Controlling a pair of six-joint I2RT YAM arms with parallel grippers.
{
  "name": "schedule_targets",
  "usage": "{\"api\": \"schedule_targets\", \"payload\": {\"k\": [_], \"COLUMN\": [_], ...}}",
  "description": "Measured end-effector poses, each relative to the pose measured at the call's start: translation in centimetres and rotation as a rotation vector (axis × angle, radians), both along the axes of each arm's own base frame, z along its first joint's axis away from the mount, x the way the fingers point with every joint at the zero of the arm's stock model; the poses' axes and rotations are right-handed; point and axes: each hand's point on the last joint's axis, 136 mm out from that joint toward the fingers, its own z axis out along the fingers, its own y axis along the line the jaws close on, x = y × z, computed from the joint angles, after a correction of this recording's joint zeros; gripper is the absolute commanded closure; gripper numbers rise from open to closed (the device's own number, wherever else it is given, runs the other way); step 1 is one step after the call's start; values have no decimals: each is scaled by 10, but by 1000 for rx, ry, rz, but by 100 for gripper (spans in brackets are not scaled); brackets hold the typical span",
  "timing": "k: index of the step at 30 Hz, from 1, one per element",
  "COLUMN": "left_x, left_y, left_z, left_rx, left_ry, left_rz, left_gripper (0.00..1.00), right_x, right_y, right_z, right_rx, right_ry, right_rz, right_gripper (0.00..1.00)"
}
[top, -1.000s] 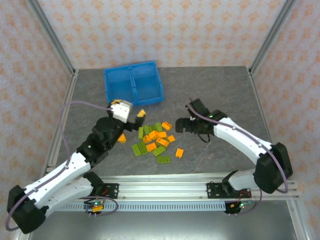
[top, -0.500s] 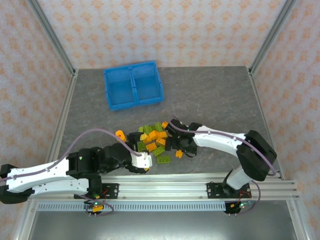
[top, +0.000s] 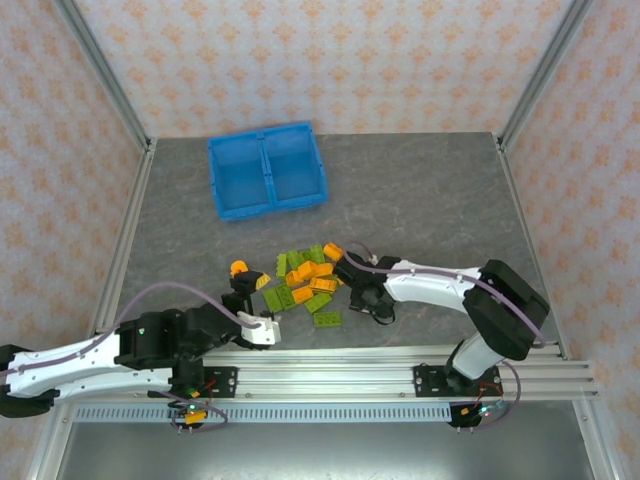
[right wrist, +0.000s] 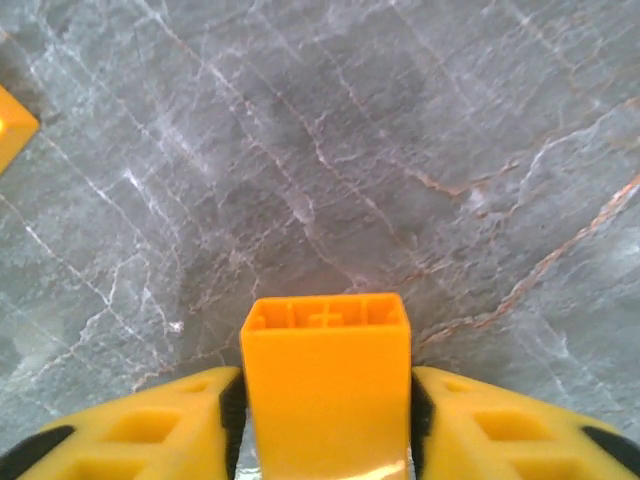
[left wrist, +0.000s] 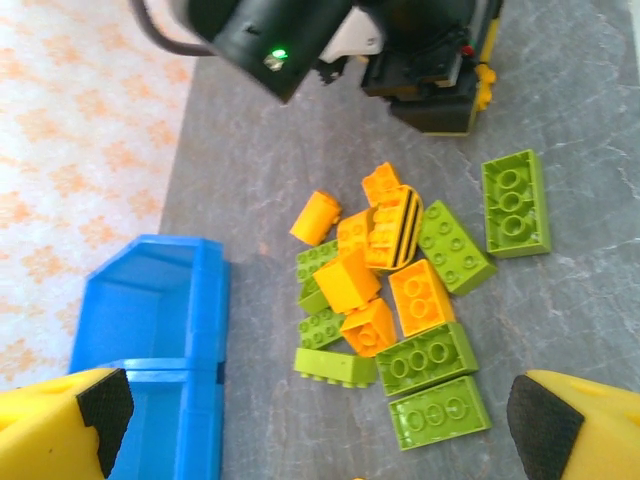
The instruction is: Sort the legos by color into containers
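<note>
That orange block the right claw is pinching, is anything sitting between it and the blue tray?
Partly. The right gripper holds the orange brick beside the pile of legos, whose far end lies roughly on the line to the blue tray. Past that is bare table. Lifting should clear it.

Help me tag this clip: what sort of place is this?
Probably a robot test cell: patterned wall panels on aluminium posts enclose a grey tabletop, with two robot arms bolted to its front rail.

You'll find the blue tray [top: 267,170] toward the counter's [top: 420,190] far left corner. Lime green and orange legos [top: 305,285] lie heaped near the near edge, with the right tool [top: 366,298] at their right side and the left tool [top: 252,305] at their left.
</note>
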Motion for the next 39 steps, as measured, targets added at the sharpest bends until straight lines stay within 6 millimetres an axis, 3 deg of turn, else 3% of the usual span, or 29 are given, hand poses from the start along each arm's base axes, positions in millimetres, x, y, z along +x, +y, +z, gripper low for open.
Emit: {"api": "schedule_targets", "payload": {"k": [3,5,7,10,13,16,21,23,26,32,35,39], "left_x": [1,4,8,13,17,20,32,36,39,42,42,44], "left_y": [2,4,6,9,11,12,17,18,19,19,19,21], "left_z": [3,3,2,2,5,12,22,23,22,23,23,23], "left_rx": [-9,-8,-7,-12,-33,-65,-108,-111,-105,-105,-109,-109], "left_ry": [-20,-18,-16,-11,-12,-23,-51,-56,-61,-67,-69,-72], "left_rz": [1,13,35,60,78,100,178,203,221,232,233,246], "left_gripper": [0,0,1,1,1,0,0,0,1,1,0,1], "right_x": [3,8,18,41,68,94,158,189,236,328,354,358], "right_y": [0,2,5,18,40,67,130,154,173,187,181,173], "right_z": [7,23,50,106,165,210,249,247,228,167,127,76], "right_rx": [22,47,84,160,235,257,181,147,104,56,48,67], "right_ry": [-33,-93,-190,-364,-543,-676,-794,-809,-782,-711,-656,-543], "right_rz": [-20,-14,2,42,102,176,283,313,331,312,289,293], "right_gripper": [65,67,67,67,66,66,67,67,67,68,67,61]}}
